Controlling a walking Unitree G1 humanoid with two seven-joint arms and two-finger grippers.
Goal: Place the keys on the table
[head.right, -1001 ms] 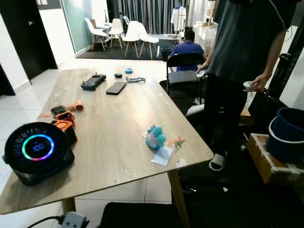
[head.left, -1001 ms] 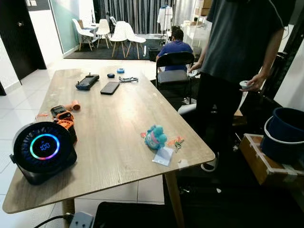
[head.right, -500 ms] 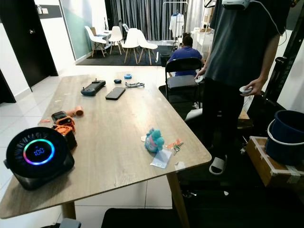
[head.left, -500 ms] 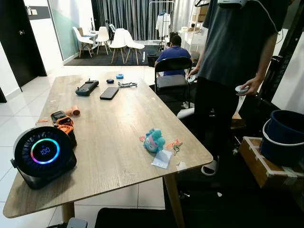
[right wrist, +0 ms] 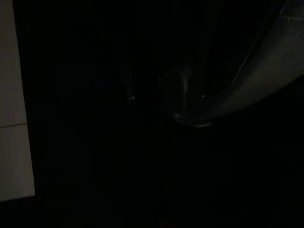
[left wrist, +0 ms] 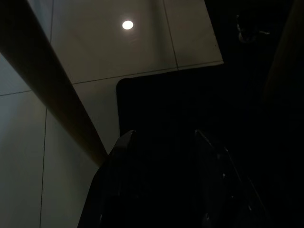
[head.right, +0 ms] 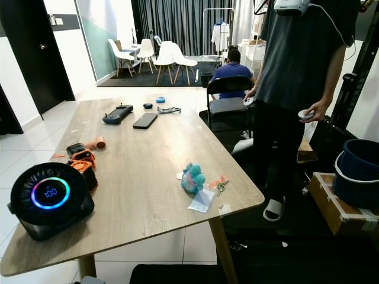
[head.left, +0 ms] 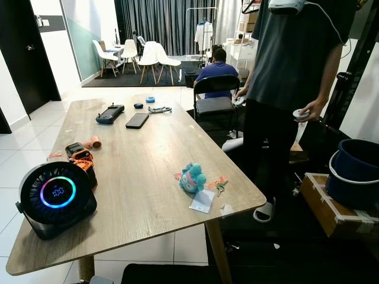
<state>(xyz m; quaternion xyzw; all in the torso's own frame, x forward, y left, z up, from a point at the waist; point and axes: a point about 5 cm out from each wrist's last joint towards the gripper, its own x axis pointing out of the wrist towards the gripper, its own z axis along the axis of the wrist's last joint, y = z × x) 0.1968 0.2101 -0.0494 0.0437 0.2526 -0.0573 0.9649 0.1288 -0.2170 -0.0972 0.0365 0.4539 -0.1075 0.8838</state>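
Observation:
The keys, with orange tags, lie on the light wooden table close to its right front corner. A blue plush toy sits right beside them, and a small clear card lies just in front. My left gripper hangs low in the shade over pale floor tiles and a dark mat, its two black fingers apart with nothing between them. The right wrist view is nearly black, with a faint pale shape that I cannot identify.
A round black fan with a glowing ring stands at the front left, orange tools behind it. A phone and controller lie at the far end. A person stands by the right edge; a blue bucket sits further right.
The whole picture has shifted as the camera moved, so more of the room shows. Nothing on the table has moved.

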